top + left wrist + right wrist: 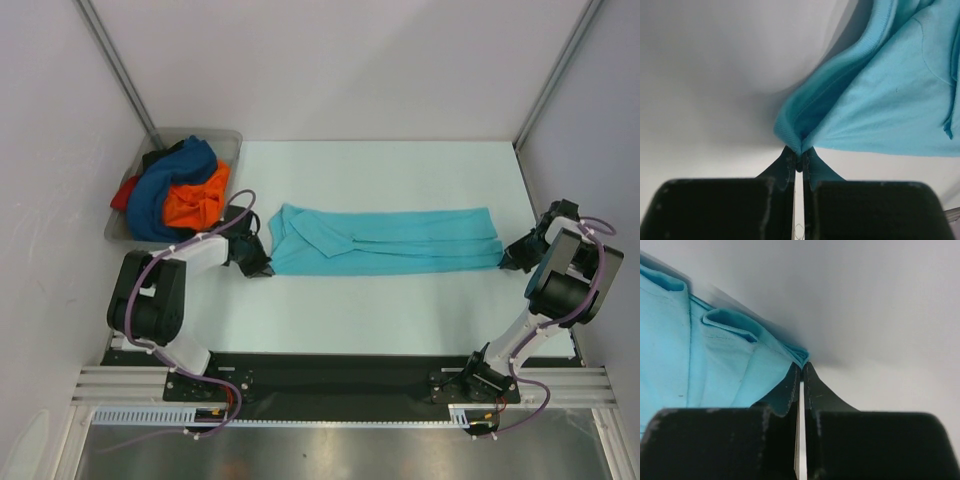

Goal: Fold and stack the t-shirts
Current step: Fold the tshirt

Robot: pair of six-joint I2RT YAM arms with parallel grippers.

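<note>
Far left: spare shirts (180, 195) heaped in grey tray (228, 140), awaiting their turn. Left claw (799, 161) pinched tight on one corner of turquoise shirt (390, 240), which lies as a long band across the table (400, 310). Right claw (802, 371) nipped on the opposite end, presumably so both ends lift together for the next fold.

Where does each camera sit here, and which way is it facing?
Top external: above and behind the arms, looking down at the table, the turquoise t-shirt and the tray of other shirts; both arms and their bases show.
Left wrist: on the left arm, looking along the left end effector, shut on one end of the shirt.
Right wrist: on the right arm, looking along the right end effector, shut on the opposite end.
Shared: all three see the turquoise t-shirt.
</note>
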